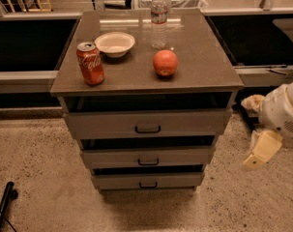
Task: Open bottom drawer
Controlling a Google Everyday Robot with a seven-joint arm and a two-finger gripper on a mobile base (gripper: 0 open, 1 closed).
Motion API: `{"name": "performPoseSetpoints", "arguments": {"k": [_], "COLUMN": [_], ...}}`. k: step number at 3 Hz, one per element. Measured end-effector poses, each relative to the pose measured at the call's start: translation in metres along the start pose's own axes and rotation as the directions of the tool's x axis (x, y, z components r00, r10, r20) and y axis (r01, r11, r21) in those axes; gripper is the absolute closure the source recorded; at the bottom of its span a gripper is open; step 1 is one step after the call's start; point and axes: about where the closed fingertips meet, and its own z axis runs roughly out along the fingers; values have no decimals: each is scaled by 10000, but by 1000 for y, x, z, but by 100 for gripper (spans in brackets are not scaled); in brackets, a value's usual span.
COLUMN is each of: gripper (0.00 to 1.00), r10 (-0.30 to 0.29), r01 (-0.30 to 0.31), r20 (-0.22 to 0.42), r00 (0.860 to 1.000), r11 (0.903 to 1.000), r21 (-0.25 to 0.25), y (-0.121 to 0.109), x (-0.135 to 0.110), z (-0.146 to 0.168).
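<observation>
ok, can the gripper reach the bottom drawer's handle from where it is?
Probably yes: the gripper hangs right of the cabinet, and nothing stands between it and the handle of the bottom drawer.

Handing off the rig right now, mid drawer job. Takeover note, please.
End effector: low, off the cabinet's right side, apart from all drawers.
Bottom drawer: lowest of three; its front does not look pulled out, and its handle is untouched.
On top, not part of the job: soda can, bowl, water bottle, red fruit.
Done: nothing visible.
Left: probably bring the end effector round to the front, grasp the handle, pull out.
</observation>
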Motion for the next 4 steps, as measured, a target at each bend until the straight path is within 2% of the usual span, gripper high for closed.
{"name": "performPoseSetpoints", "arguments": {"k": [1,2,3,4], "gripper": [0,0,0,0], "r10": [-142,-269,-310,-324], "r01": [142,260,334,477], "r20": [1078,1189,1373,2015], "r00": [9941,9925,9900,9790], "r11": [9999,9996,9993,9963], "r21": [11,92,-155,-716], "y": [-2,-4,-10,5], "x": [17,18,19,35], "z": [50,55,74,133]}}
